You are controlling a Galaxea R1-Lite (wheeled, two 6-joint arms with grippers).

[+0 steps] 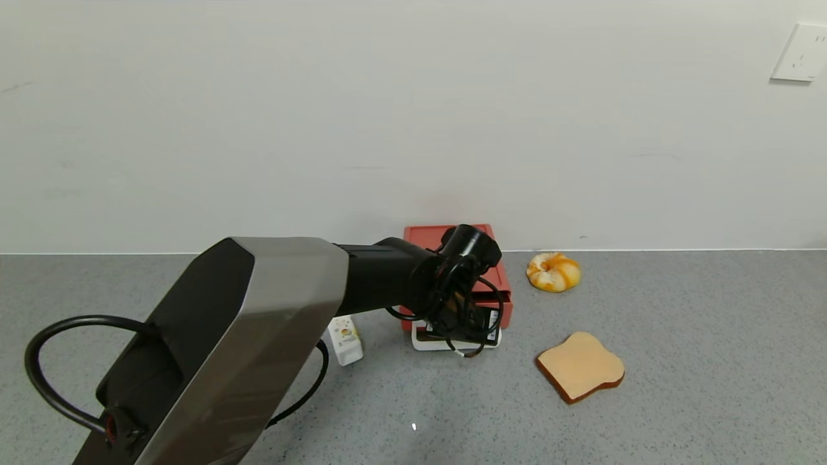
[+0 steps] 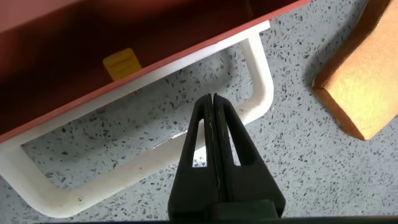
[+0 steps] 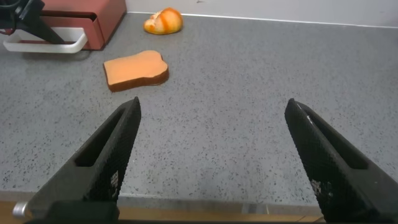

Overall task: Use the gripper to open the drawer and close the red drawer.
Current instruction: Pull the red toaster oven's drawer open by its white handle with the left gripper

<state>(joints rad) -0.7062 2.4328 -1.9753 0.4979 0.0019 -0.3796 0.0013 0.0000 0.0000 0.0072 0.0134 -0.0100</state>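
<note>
At the far middle of the tabletop [image 1: 678,400], my left hand [image 2: 214,124] is hooked, clenched and empty, inside the white handle [image 2: 264,81] of the drawer [image 1: 497,303], which looks slightly pulled out. Closing remains. My right hand [image 3: 211,155] waits spread, well apart.

The grey speckled counter [image 1: 678,387] meets a white wall along its far edge. A flat red box [image 1: 501,278] sits at the middle of that edge, its drawer [image 1: 506,316] partly out, the white loop handle [image 1: 452,343] towards the near edge. Just left stands a small white carton [image 1: 344,339]. Right of the box, a round bun [image 1: 553,271] lies near the far edge and a toast slice [image 1: 581,365] nearer the middle.
</note>
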